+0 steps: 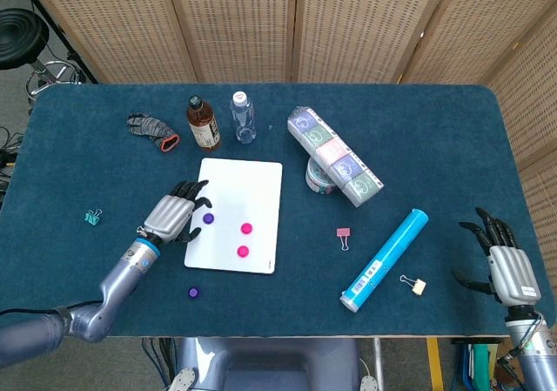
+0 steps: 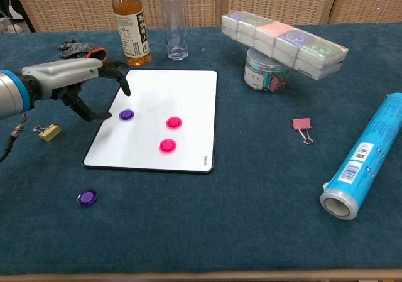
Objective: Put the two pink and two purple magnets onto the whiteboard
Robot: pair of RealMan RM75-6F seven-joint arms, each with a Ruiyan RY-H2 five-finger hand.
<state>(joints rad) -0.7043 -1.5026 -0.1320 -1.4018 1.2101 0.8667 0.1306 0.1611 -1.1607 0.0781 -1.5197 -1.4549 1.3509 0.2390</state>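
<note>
whiteboard [image 2: 188,87]: two pink magnets [image 2: 174,122], one purple magnet [image 2: 127,114] on it
other purple magnet [image 2: 87,198]: on bench below whiteboard
left robot hand [image 2: 78,84]: empty, fingers apart, beside whiteboard
right robot hand [image 1: 505,265]: empty, fingers apart

White whiteboard [image 2: 157,119] with a thin black edge, on a dark teal table [image 2: 251,219]. On the board: one purple magnet [image 2: 127,115] and two pink magnets [image 2: 174,122] [image 2: 167,146]. A second purple magnet [image 2: 87,198] on the cloth. Left hand [image 2: 85,84]: silver back, black fingers. Right hand [image 1: 507,265]: the same colours. Blue tube [image 2: 367,153] with white label; pink clip [image 2: 302,125]; brown bottle [image 2: 131,27]; clear bottle [image 2: 174,21]; grey glove [image 2: 78,49] with red cuff.
</note>
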